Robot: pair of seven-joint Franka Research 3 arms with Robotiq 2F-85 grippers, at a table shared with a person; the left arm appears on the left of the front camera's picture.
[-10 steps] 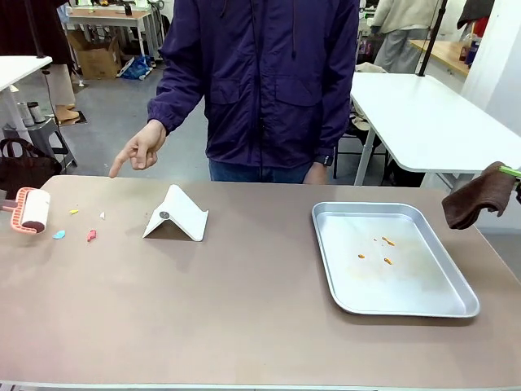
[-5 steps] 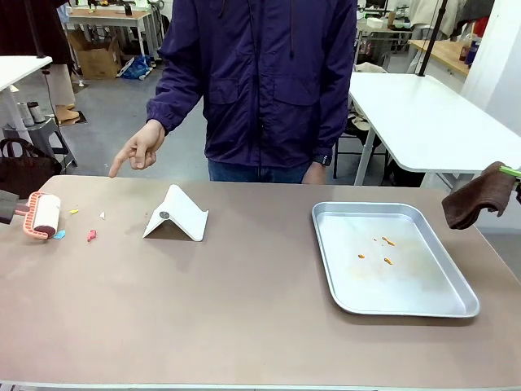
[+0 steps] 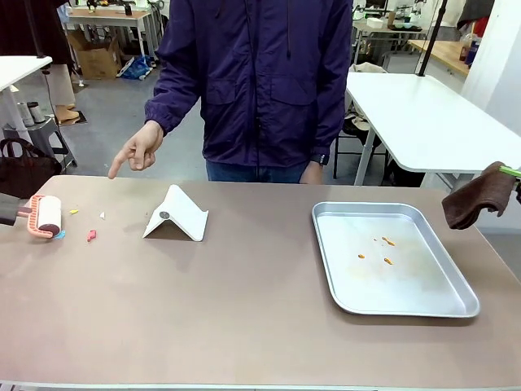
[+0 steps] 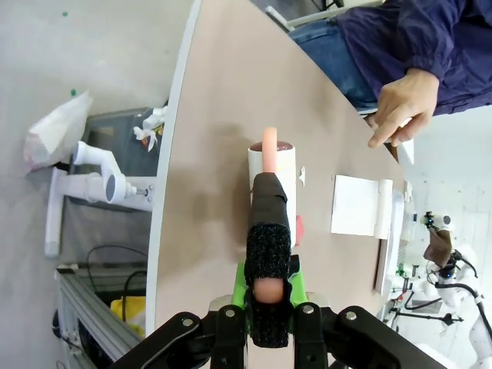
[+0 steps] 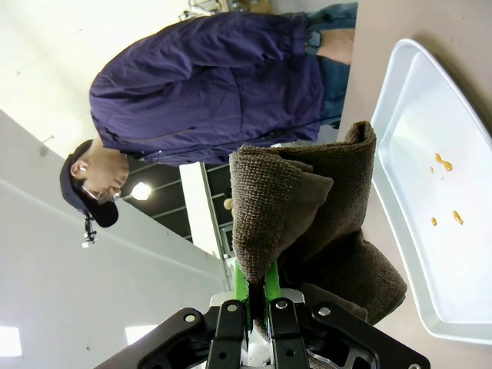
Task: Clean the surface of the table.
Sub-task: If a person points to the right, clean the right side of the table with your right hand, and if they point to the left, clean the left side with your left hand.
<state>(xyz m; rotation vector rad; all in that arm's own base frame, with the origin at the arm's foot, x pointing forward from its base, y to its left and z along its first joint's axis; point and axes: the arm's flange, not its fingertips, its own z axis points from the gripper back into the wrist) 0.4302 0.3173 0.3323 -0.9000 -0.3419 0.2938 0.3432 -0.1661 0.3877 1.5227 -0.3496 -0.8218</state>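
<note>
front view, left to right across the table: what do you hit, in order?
On the table: lint roller → small coloured scraps → white folded stand → silver tray → brown cloth.

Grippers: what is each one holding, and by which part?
Left gripper: lint roller, by the end of its pink handle. Right gripper: brown cloth, pinched at one edge.

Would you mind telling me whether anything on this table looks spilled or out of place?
Yes: small coloured scraps lie scattered on the table near its left end, beside the lint roller. A few orange bits also lie inside the silver tray. Both look like stray debris.
</note>
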